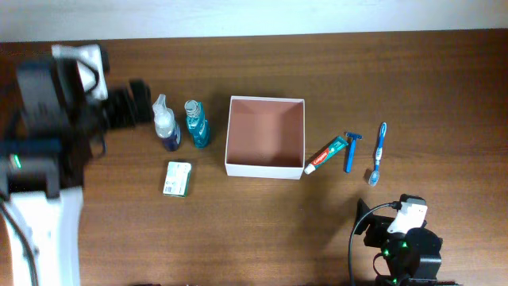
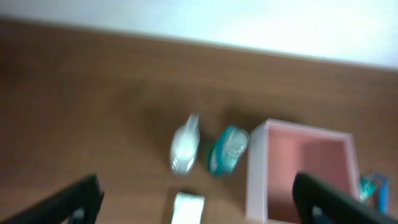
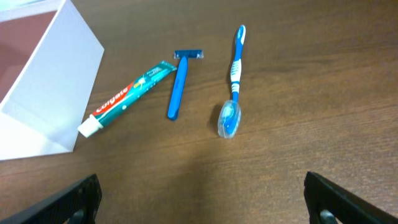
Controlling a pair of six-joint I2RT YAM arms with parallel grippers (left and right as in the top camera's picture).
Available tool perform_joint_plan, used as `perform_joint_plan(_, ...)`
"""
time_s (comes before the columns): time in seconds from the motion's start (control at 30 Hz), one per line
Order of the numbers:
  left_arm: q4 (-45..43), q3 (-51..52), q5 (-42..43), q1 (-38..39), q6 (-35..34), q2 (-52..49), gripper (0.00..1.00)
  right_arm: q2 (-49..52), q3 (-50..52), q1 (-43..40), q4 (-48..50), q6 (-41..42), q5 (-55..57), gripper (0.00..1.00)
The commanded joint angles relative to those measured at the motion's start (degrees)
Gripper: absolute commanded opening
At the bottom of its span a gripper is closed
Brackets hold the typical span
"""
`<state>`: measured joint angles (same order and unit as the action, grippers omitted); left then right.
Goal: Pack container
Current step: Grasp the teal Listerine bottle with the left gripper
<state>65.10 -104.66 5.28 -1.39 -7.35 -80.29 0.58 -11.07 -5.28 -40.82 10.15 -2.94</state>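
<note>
Wood-brown table (image 1: 262, 230) fills the overhead view from the near edge to a pale strip of wall (image 1: 238, 14) at the far side. The container (image 1: 266, 137) sits near the table's middle. It is square, shallow and lidless, with white walls and a reddish-brown inside. A toothpaste tube (image 3: 124, 99) lies just beside its near right corner, with a razor (image 3: 179, 84) and a toothbrush (image 3: 233, 81) further right. The right gripper (image 3: 202, 202) hangs near the front edge, fingers spread wide, gripping nothing. The left gripper (image 2: 196, 186) is farther back, left of two bottles (image 1: 181, 124) — also spread wide, touching nothing.
</note>
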Motion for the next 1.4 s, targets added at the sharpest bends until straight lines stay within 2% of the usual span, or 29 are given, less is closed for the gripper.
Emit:
perform_joint_plan(0.0, 4.17, -10.86, 10.62, 0.28, 1.70, -8.81, 0.99, -0.39, -0.07, -0.37, 0.09, -0.07, -0.31, 0.99)
perform_joint_plan(0.07, 4.20, -11.43, 13.53, 0.68, 3.02, -11.61, 0.99, -0.37, -0.07, -0.37, 0.09, -0.07, -0.31, 0.99)
perform_joint_plan(0.27, 5.25, -11.41, 10.36, 4.83, 3.15, -19.41, 0.99, -0.37, -0.07, -0.37, 0.09, -0.07, -0.31, 0.99)
perform_joint_plan(0.53, 6.99, -11.41, -6.75, 13.97, 4.59, -27.34, 0.99, -0.37, -0.07, -0.37, 0.09, -0.07, -0.31, 0.99)
perform_joint_plan(0.6, 7.65, -11.41, -8.66, 15.13, 4.55, -29.22, 0.99, -0.39, -0.07, -0.37, 0.09, -0.07, -0.31, 0.99)
perform_joint_plan(0.67, 8.09, -11.41, -8.76, 15.65, 3.78, -30.97, 0.95, -0.39, -0.07, -0.37, 0.09, -0.07, -0.31, 0.99)
perform_joint_plan(0.7, 8.39, -11.41, -8.79, 15.63, 3.02, -31.61, 0.89, -0.39, -0.07, -0.37, 0.09, -0.07, -0.31, 0.99)
perform_joint_plan(0.77, 9.46, -11.41, -8.76, 15.43, 0.17, -33.20, 0.89, -0.37, -0.07, -0.37, 0.09, -0.07, -0.31, 0.99)
perform_joint_plan(0.8, 9.79, -11.41, -8.76, 15.30, -0.52, -33.81, 0.84, -0.37, -0.07, -0.37, 0.09, -0.07, -0.31, 0.99)
perform_joint_plan(1.03, 10.01, -11.19, -8.04, 15.28, -0.96, -37.99, 0.85, -0.37, -0.07, -0.37, 0.09, -0.07, -0.31, 0.99)
perform_joint_plan(1.17, 10.32, -10.51, -7.52, 15.43, -4.83, -40.41, 0.85, -0.39, -0.07, -0.37, 0.09, -0.07, -0.31, 0.99)
perform_joint_plan(1.3, 10.03, -10.51, -6.51, 15.50, -5.05, -43.43, 0.84, -0.37, -0.07, -0.37, 0.09, -0.07, -0.31, 0.99)
perform_joint_plan(1.37, 10.19, -10.51, -6.43, 15.50, -5.05, -44.81, 0.80, -0.39, -0.07, -0.37, 0.09, -0.07, -0.31, 0.99)
